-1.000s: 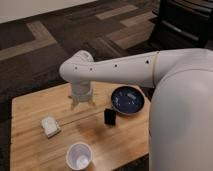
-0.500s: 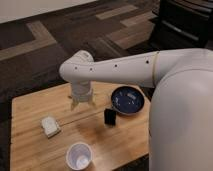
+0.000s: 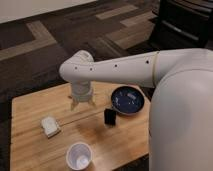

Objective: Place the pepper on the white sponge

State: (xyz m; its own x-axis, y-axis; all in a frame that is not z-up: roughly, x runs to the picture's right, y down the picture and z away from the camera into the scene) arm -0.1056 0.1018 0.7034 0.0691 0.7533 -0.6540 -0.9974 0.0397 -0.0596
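Observation:
My gripper points straight down at the far middle of the wooden table, its fingertips well above the surface. The two fingers stand apart. The pepper does not show; it may be hidden under the gripper. The white sponge lies flat on the table to the front left of the gripper, well apart from it, with nothing on it.
A dark blue bowl sits to the right of the gripper. A small black upright block stands in front of the bowl. A white plastic cup stands upright near the front edge. My arm spans the right side.

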